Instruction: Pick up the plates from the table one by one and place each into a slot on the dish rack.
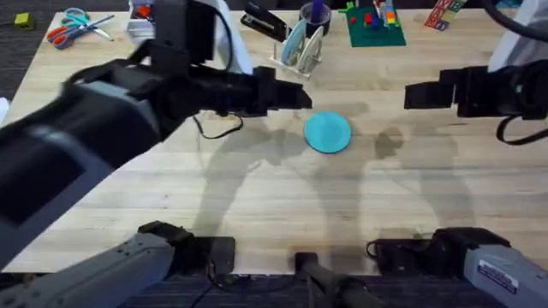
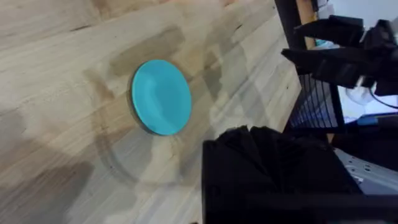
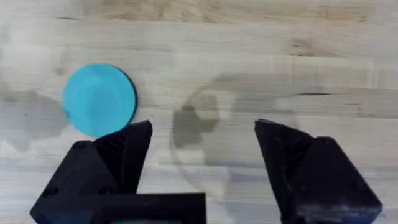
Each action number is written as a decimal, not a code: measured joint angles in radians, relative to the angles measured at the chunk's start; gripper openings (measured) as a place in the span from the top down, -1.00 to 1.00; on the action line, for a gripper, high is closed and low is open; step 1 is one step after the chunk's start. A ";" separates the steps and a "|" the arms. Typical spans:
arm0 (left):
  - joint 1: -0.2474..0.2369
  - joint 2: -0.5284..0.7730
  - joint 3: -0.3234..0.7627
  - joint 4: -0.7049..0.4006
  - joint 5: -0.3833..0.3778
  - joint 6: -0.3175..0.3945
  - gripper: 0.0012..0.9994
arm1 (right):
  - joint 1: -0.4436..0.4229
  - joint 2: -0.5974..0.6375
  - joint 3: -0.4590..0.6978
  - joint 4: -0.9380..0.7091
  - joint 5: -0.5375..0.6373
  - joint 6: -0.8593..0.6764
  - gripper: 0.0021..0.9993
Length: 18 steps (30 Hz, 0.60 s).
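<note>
One turquoise plate (image 1: 327, 133) lies flat on the table (image 1: 257, 205) near its middle; it also shows in the left wrist view (image 2: 160, 96) and the right wrist view (image 3: 99, 99). The clear dish rack (image 1: 301, 53) stands at the back with a light blue plate (image 1: 294, 41) and a whitish plate (image 1: 314, 41) upright in it. My left gripper (image 1: 298, 97) hangs above the table just left of and behind the lying plate. My right gripper (image 1: 409, 94) (image 3: 202, 146) is open and empty, to the right of the plate.
Along the back edge lie scissors (image 1: 73, 26), a black stapler (image 1: 264, 24), a purple cup (image 1: 315, 12) and a green baseplate with bricks (image 1: 375, 27). A black cable (image 1: 218, 128) dangles under the left arm. Bare planks stretch in front of the plate.
</note>
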 joint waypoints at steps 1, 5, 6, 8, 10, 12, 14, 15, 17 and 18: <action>-0.008 0.023 -0.002 0.018 0.000 -0.006 0.92 | 0.000 0.000 0.000 0.000 0.000 0.000 -0.99; -0.034 0.119 -0.003 0.079 0.001 -0.017 0.92 | 0.000 0.000 0.000 0.000 0.000 0.000 -0.99; -0.037 0.139 -0.003 0.085 0.001 -0.020 0.92 | 0.000 0.000 0.000 0.000 0.000 0.000 -0.99; -0.041 0.182 -0.003 0.098 0.007 -0.019 0.92 | 0.000 0.000 0.000 0.000 0.000 0.000 -0.99; -0.042 0.225 -0.003 0.125 0.025 -0.018 0.92 | 0.000 0.000 0.000 0.000 0.000 0.000 -0.99; -0.041 0.269 -0.003 0.158 0.043 -0.016 0.92 | 0.000 0.000 0.000 0.000 0.000 0.000 -0.99; -0.041 0.312 -0.003 0.187 0.058 -0.015 0.92 | 0.000 0.000 0.000 0.000 0.000 0.000 -0.99; -0.042 0.330 -0.003 0.200 0.064 -0.015 0.92 | 0.000 0.000 0.000 0.000 0.000 0.000 -0.99; -0.042 0.367 -0.003 0.216 0.074 -0.014 0.92 | 0.000 0.000 0.000 0.000 0.000 0.000 -0.99; -0.042 0.387 -0.003 0.220 0.076 -0.014 0.92 | 0.000 0.000 0.000 0.000 0.000 0.000 -0.99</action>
